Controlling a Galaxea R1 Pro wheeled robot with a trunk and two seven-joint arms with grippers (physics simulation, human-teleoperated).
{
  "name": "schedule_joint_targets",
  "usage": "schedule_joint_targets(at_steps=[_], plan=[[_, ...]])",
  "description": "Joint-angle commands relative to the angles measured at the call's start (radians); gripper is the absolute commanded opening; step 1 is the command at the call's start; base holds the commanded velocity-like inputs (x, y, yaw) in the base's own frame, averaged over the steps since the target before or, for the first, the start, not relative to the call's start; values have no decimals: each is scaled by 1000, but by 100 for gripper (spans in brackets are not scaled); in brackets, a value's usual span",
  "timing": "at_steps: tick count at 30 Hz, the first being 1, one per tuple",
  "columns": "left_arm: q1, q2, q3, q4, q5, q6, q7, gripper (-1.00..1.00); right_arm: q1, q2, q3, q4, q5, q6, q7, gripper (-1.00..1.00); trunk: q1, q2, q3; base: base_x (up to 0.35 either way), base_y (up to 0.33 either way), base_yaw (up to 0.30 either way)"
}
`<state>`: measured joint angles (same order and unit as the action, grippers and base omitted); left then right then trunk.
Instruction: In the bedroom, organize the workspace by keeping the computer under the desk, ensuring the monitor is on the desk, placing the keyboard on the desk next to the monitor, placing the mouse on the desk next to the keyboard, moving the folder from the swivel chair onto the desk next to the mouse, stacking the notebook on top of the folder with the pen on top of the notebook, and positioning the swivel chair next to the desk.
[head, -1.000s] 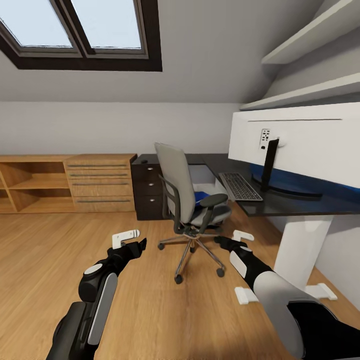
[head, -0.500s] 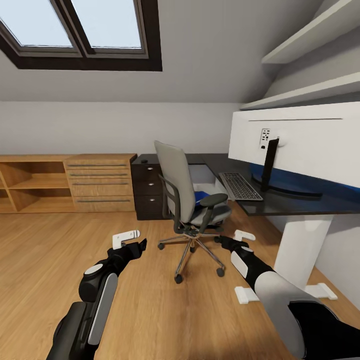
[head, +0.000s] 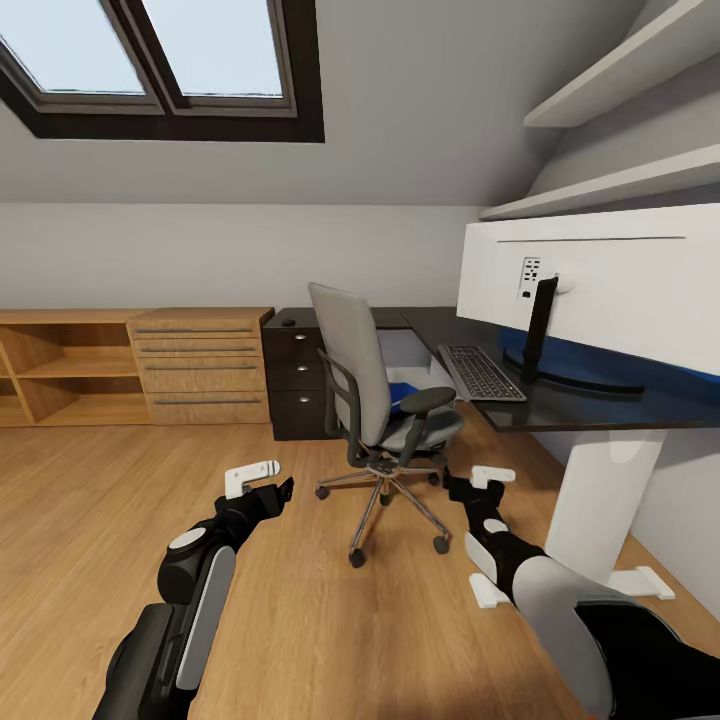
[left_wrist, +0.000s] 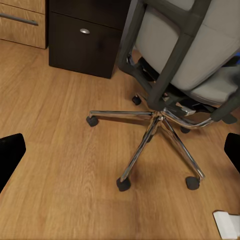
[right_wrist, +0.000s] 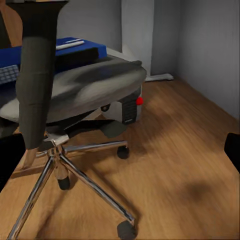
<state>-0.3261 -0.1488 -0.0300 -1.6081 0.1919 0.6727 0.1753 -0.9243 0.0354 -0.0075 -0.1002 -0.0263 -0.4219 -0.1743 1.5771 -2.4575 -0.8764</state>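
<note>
Nearest, the left tool (head: 262, 478) hangs unclenched and empty over the wood-plank floor (head: 90, 520), while the right tool (head: 478, 484), also spread and empty, has drawn back a little toward the robot since a second ago, so no grasp has begun. Beyond them stands one grey swivel chair with a chrome star base (head: 385, 410), the one bright-blue folder (right_wrist: 50, 52) on its seat carrying what may be a pen. Farthest, one slim grey keyboard (head: 482, 373) lies near the glossy black table's (head: 590, 412) front edge beside one white-backed monitor (head: 600, 290).
</note>
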Motion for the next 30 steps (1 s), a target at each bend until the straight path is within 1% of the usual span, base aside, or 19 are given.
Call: schedule_joint_targets(at_steps=[1, 3, 5, 8, 14, 22, 24, 26, 27, 29, 30], plan=[[-1, 0, -1, -1, 11, 4, 9, 100, -1, -5, 0, 3, -2, -7, -1, 100, 0, 0, -1, 105, 0, 0], [-1, -1, -2, -1, 11, 4, 9, 100, -1, -13, -2, 6, -2, -8, -1, 100, 0, 0, -1, 218, 0, 0], [-1, -1, -2, -1, 11, 4, 9, 100, -1, -15, -3, 6, -1, -4, -1, 100, 0, 0, -1, 293, 0, 0], [-1, -1, -2, 1, 11, 4, 9, 100, -1, -19, -5, 7, -2, 24, -1, 100, 0, 0, -1, 277, 0, 0], [-1, -1, -2, 4, 12, 5, 9, 100, -1, -20, -5, 7, -1, 31, -1, 100, 0, 0, -1, 272, 0, 0], [-1, -2, -3, 7, 16, 5, 9, 100, -1, -20, -4, 7, -2, 33, -1, 100, 0, 0, -1, 141, 0, 0], [-1, -2, -3, 8, 17, 5, 9, 100, -1, -21, -5, 6, -2, 51, -1, 100, 0, 0, -1, 88, 0, 0], [-1, -2, -2, 8, 18, 5, 9, 100, -1, -21, -7, 3, -4, 107, -1, 100, 0, 0, -1, 41, 0, 0], [-1, -2, -2, 8, 27, 5, 9, 100, -2, -21, -8, 0, -5, 155, -1, 100, 0, 0, -1, 13, 0, 0], [-1, -2, -2, 8, 38, 4, 9, 100, -2, -21, -8, -1, -6, 173, -1, 100, 0, 0, -1, 9, 0, 0], [-1, -2, -2, 8, 51, 5, 10, 100, -2, -21, -9, -2, -6, 189, -1, 100, 0, 0, -1, 2, 0, 0]])
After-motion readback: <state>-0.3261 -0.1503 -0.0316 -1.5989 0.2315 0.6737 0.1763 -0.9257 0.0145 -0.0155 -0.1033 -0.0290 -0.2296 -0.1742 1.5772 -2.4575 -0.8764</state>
